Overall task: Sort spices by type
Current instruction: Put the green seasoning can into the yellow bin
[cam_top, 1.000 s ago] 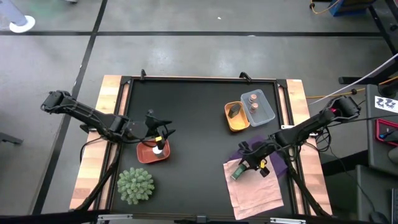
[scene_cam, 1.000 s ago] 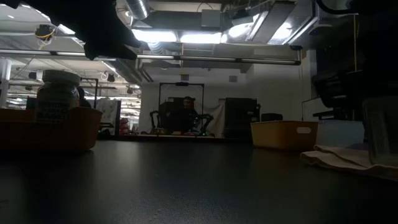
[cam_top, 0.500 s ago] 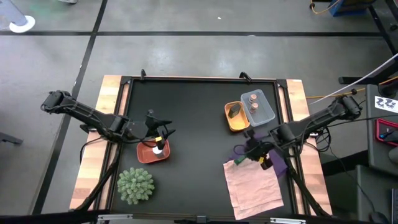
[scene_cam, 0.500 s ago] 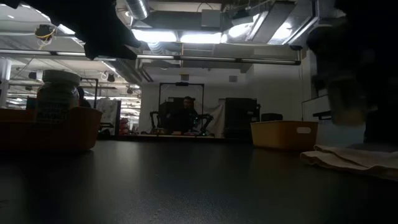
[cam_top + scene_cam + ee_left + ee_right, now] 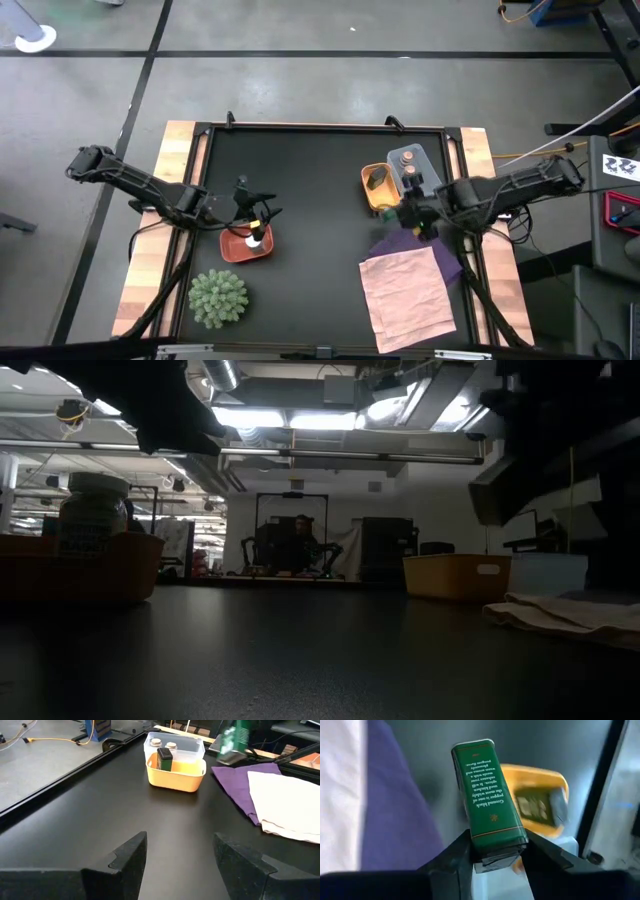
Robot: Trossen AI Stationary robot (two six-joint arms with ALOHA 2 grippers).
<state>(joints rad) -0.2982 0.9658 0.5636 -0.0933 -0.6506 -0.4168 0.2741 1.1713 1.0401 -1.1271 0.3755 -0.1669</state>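
Right end effector (image 5: 492, 852) is clamped on a green tin (image 5: 487, 795), carried up off the worktop. I'd lower it squarely into the orange tray (image 5: 378, 192) just ahead (already one green tin (image 5: 164, 760) there). Beyond, clear tray (image 5: 425, 168): two pink-topped jars (image 5: 408, 170). Left end effector (image 5: 177, 860) gapes empty.

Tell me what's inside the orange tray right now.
One green packet lies inside the orange tray; it is fully visible in the high view, clear of the right gripper, which carries the second packet.
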